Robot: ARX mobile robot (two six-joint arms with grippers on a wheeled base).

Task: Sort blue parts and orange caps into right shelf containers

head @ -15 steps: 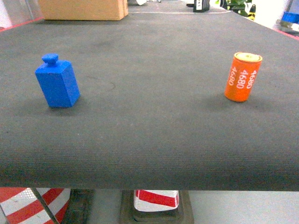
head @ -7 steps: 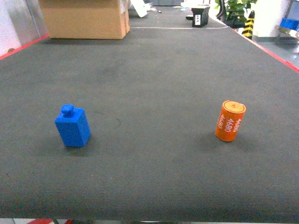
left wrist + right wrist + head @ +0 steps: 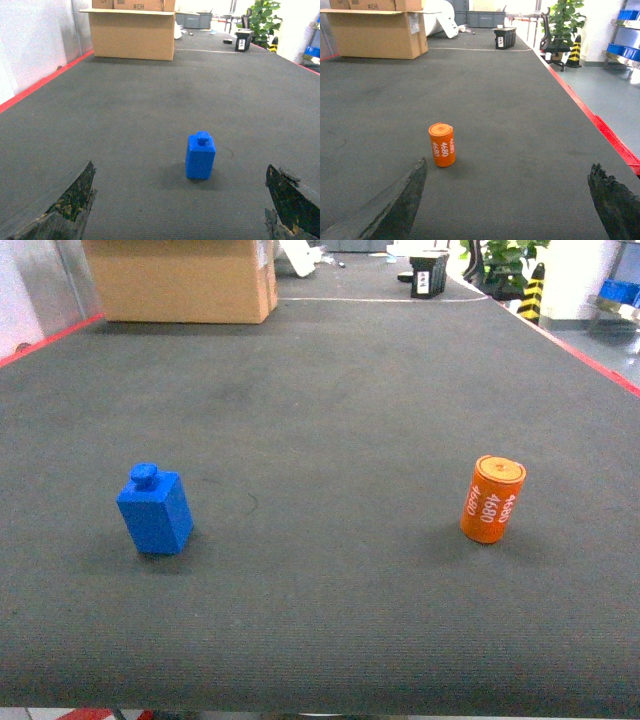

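A blue part [image 3: 155,512], a small block with a knob on top, stands upright on the left of the dark mat. An orange cap [image 3: 492,500], a cylinder printed "4680", stands upright on the right. In the left wrist view the blue part [image 3: 200,156] sits ahead of my left gripper [image 3: 180,202], slightly right of centre; the jaws are open and empty. In the right wrist view the orange cap [image 3: 442,145] stands ahead and to the left of my right gripper [image 3: 507,200], also open and empty. Blue shelf containers [image 3: 626,14] show far off at the right. Neither gripper appears in the head view.
A large cardboard box [image 3: 180,280] stands at the mat's far left end. A black bin [image 3: 430,273] sits at the far end. Red strips [image 3: 607,135] mark the mat's side edges. A plant and a striped cone [image 3: 575,50] stand on the floor beyond the right edge.
A second ago the head view showed the table's front edge and the floor below. The view has since lifted, so both objects look smaller and lower. Over the last half second nothing moved.
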